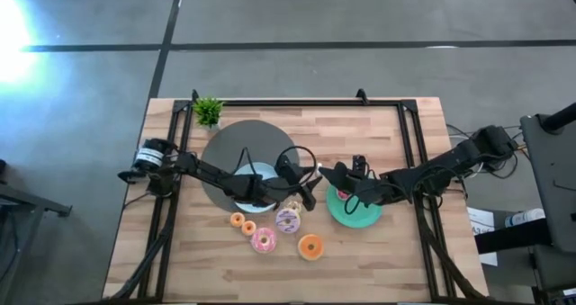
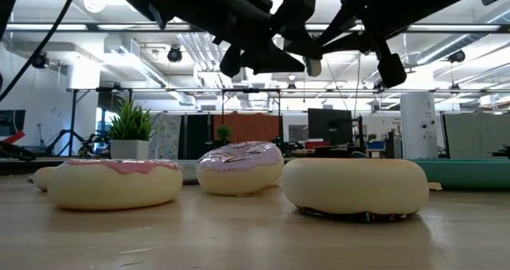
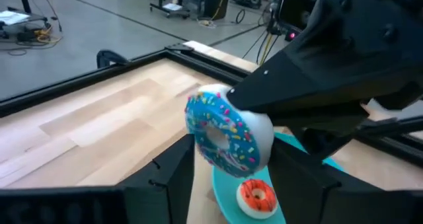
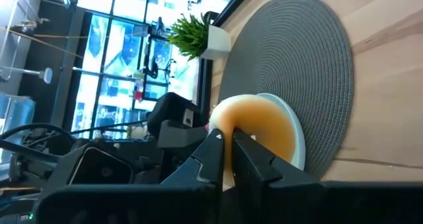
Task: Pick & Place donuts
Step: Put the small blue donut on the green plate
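A blue-frosted donut with sprinkles is held in the air to the left of the green plate, between the two arms. My right gripper is shut on it; its tan underside faces that wrist camera. My left gripper is open, with one finger on each side of the donut's lower half. A red donut lies on the green plate. The pink and orange donuts and two small ones lie flat on the table; the lilac one is tilted. My right gripper pinches the blue donut's rim between its two fingers, which stand close together. They come level from the table's right side. The donut stands on edge, lifted clear, with its frosted face toward my left arm. Whether my left gripper's fingers touch the donut I cannot tell.
A light-blue plate sits on the round grey mat. A small potted plant stands at the far left. A black frame rail runs round the table's edges. The two arms nearly meet at mid-table.
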Controlling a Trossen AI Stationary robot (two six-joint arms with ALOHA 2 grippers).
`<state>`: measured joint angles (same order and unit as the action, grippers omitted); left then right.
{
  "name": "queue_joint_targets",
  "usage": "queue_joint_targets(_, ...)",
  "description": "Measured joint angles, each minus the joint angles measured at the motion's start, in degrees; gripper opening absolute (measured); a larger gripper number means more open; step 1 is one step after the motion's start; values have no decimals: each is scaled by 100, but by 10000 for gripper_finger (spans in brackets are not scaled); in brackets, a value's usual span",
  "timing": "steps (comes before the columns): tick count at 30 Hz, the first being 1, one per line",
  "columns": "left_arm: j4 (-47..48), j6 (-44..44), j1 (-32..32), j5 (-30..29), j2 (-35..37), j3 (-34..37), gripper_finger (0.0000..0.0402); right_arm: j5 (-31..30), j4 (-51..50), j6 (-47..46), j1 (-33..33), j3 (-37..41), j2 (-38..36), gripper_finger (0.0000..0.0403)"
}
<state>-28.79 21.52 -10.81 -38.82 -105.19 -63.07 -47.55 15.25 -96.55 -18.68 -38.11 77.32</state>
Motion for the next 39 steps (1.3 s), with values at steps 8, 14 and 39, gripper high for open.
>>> queue_joint_targets(8, 206, -227, 22, 303, 7, 0, 39, 439, -994, 141, -8, 2, -300, 64)
queue_joint_targets(14, 763, -308, 25, 552, 11, -2, 4, 478, -2625, 791, -190, 9, -1490, 140)
queue_joint_targets(39, 3869, -4566, 3, 1769, -2778, -3929, 3, -219, -4677, 2355, -256, -870, -3185, 185)
